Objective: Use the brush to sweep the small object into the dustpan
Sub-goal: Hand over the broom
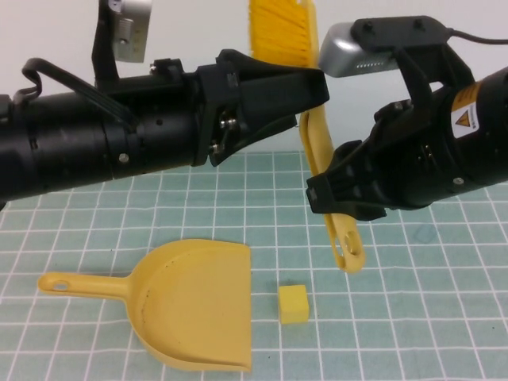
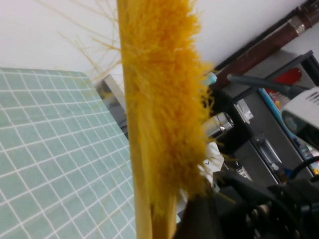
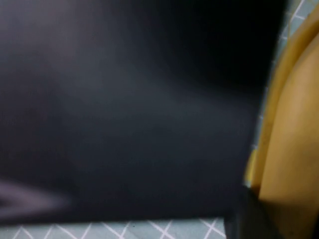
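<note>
Left tool (image 1: 317, 89): clenched on brush (image 1: 284, 32), bristles up, I judge mid-handover. Right tool (image 1: 337, 208): grasping its handle lower down. Cube (image 1: 293, 304): tabletop (image 1: 444, 317), beside dustpan (image 1: 194, 305) mouth, awaiting my sweep.

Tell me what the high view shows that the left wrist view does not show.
Only the high view shows the dustpan lying on the mat, the small yellow cube beside its open edge, and both arms: the left gripper at the brush's neck and the right gripper on the handle. Only the left wrist view shows the bristles up close and the dark clutter beyond the table. Both views share the brush and the green grid mat.
</note>
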Controlling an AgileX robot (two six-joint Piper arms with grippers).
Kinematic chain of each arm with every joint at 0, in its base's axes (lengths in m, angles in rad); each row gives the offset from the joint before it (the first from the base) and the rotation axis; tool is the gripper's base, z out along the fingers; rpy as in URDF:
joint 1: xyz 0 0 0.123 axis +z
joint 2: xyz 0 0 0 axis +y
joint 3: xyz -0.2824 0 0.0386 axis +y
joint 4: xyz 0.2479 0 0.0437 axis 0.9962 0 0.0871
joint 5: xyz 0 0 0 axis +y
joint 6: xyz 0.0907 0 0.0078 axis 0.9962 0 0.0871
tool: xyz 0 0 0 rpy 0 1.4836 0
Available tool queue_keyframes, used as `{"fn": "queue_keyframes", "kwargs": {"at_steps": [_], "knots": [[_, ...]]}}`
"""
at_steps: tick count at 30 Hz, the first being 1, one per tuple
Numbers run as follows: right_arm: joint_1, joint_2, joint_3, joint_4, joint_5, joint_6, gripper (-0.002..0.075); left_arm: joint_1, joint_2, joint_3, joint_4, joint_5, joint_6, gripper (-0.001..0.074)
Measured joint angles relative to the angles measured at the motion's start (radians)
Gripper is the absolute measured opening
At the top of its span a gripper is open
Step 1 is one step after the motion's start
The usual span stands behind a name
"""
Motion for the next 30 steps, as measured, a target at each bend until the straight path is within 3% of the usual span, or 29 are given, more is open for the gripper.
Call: {"fn": "queue_keyframes", "kwargs": {"at_steps": [11, 17, 30], "knots": [[0.0, 0.002, -0.094, -0.028, 0.082, 0.027, 0.0192, 0.0, 0.0, 0.0, 0.048, -0.028, -0.105, 0.0485], [0.003, 0.002, -0.121, -0.024, 0.095, 0.027, 0.0192, 0.0, 0.0, 0.0, -0.068, -0.069, -0.047, 0.0485], [0.041, 0.031, -0.121, -0.007, 0.095, 0.027, 0.0192, -0.001, 0.099, -0.002, -0.071, 0.009, -0.021, 0.0484]]}}
